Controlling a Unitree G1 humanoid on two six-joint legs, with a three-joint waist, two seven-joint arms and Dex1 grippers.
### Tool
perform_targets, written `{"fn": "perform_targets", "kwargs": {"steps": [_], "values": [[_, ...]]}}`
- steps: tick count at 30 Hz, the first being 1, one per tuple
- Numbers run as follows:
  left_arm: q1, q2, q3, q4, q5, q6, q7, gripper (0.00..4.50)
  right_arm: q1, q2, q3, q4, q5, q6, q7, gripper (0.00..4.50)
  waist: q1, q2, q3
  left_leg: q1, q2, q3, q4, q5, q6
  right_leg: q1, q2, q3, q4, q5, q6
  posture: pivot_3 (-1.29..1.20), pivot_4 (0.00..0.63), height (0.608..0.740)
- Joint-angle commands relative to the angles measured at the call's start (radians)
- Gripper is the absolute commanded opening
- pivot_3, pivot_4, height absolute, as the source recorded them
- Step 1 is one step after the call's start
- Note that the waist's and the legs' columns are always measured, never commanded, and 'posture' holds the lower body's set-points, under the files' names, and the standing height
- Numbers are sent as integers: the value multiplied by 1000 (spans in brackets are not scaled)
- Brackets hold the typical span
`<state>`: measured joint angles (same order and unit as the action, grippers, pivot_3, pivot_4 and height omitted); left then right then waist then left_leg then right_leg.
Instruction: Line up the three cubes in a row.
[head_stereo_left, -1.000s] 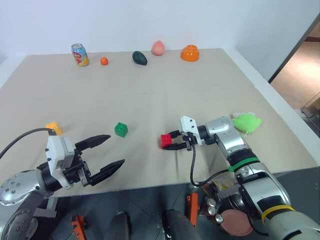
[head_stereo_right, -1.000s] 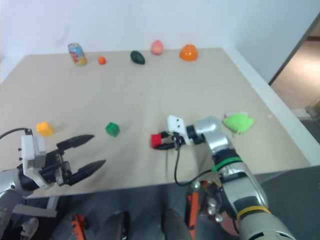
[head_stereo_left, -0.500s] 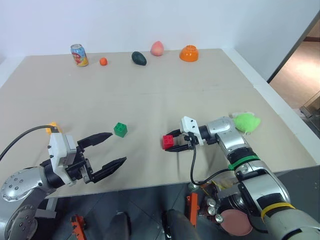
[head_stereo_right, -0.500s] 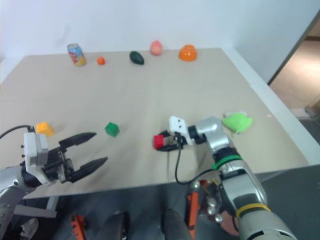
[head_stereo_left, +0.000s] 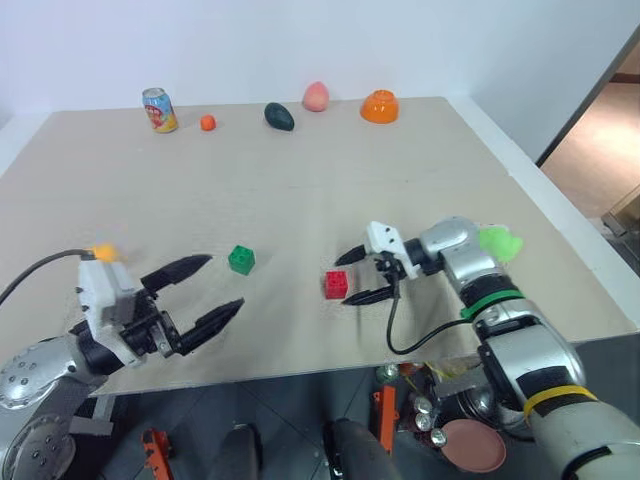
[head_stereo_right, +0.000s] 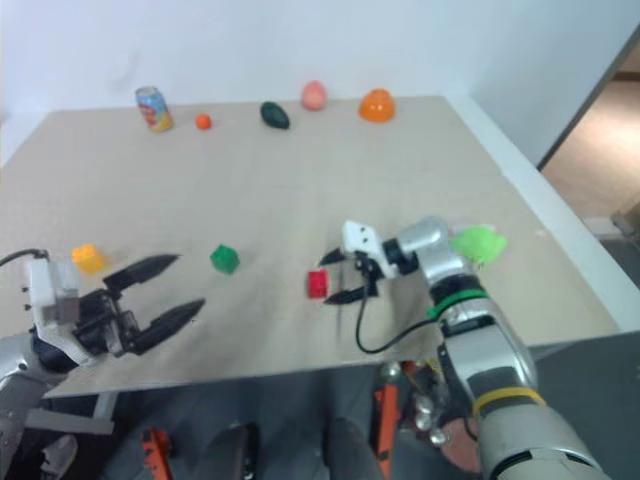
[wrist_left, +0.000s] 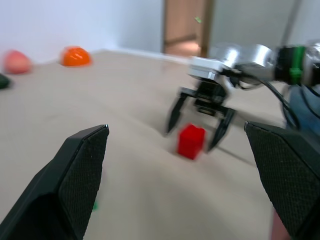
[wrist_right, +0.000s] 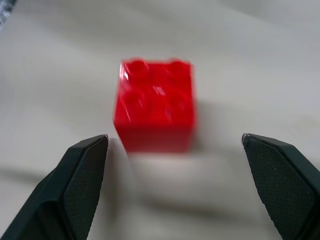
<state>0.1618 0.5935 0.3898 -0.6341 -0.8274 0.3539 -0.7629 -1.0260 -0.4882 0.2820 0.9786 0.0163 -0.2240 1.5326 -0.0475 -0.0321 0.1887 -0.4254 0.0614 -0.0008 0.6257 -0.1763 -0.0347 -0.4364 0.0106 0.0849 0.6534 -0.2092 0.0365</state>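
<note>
The red cube (head_stereo_left: 336, 284) rests on the table near the front middle, studs up. My right gripper (head_stereo_left: 342, 281) is open just to its right, one finger on each side of the cube and neither touching it; the right wrist view shows the red cube (wrist_right: 156, 111) free between the fingertips. The green cube (head_stereo_left: 241, 260) sits to the left of the red one. Farther left lies the yellow-orange cube (head_stereo_right: 87, 258). My left gripper (head_stereo_left: 224, 281) hovers open and empty at the front left, pointing toward the green cube.
Along the far edge stand a soda can (head_stereo_left: 159, 109), a small orange fruit (head_stereo_left: 208, 122), a dark avocado (head_stereo_left: 279, 116), a peach (head_stereo_left: 316, 96) and an orange bowl (head_stereo_left: 380, 106). A lime-green plush (head_stereo_left: 497, 243) lies behind my right wrist near the table's right edge.
My right gripper has opened off the red cube and drawn back a little to the right; the cube stays on the table. The left gripper stays open in about the same place.
</note>
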Motion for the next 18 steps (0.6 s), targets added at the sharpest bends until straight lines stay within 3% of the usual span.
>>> {"fn": "perform_targets", "kwargs": {"steps": [1,3,9,13,18], "values": [[-5,-20,56,-24,-59,11,81,4500,-36,-90,22,-40,53,-7,82,4445,0,0,0,0,0,0,0,0,0,0,0,0,0,0,0,0,150,738],[4,-29,66,-18,-70,14,105,4500,-46,-117,-2,-41,50,-28,80,4445,-1,0,0,0,0,0,0,0,0,0,0,0,0,0,0,0,150,738],[6,-36,49,57,16,19,193,4500,-91,-87,-186,-153,164,132,-133,4445,-10,1,1,1,0,1,0,0,0,-1,1,1,2,2,-2,0,150,738],[-18,-33,-12,127,94,50,240,4500,23,-32,-274,-445,240,288,-314,4445,-10,1,0,2,0,0,0,0,0,-2,2,1,4,2,-2,0,150,738],[-72,-26,-113,207,200,94,275,4500,230,-4,-278,-844,295,485,-452,4445,4,-2,-1,-1,0,-1,0,0,-1,-2,1,1,5,-1,-1,0,150,738]]}}
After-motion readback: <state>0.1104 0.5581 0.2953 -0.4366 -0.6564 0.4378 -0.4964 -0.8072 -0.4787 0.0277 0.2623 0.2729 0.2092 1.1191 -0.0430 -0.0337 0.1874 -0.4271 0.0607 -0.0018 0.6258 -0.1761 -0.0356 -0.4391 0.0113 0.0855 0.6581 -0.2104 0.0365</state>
